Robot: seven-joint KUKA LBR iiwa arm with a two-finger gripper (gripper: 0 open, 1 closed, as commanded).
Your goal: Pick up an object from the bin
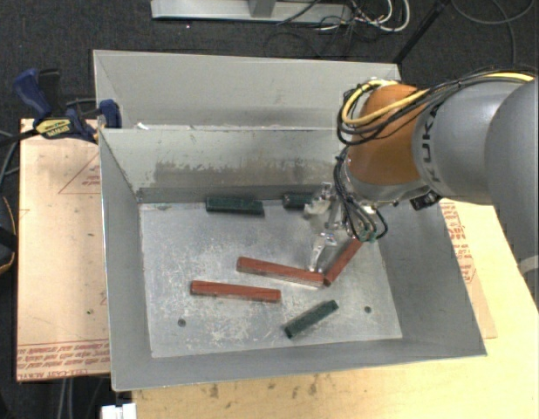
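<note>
Bin (123, 260): grey metal, a few loose bars some close together on its floor.
Left bar (235, 291): red-brown, flat, front-left of centre.
Back block (235, 204): dark green, against the rear wall.
Middle bar (278, 271): red-brown, its right end under the gripper.
Front bar (310, 319): dark green, tilted, near the front.
Gripper (323, 262): low over the floor, right of centre; grip state cannot be told.
Short bar (344, 258): red-brown, slanted, touching the gripper's right side; whether it is held is unclear.
</note>
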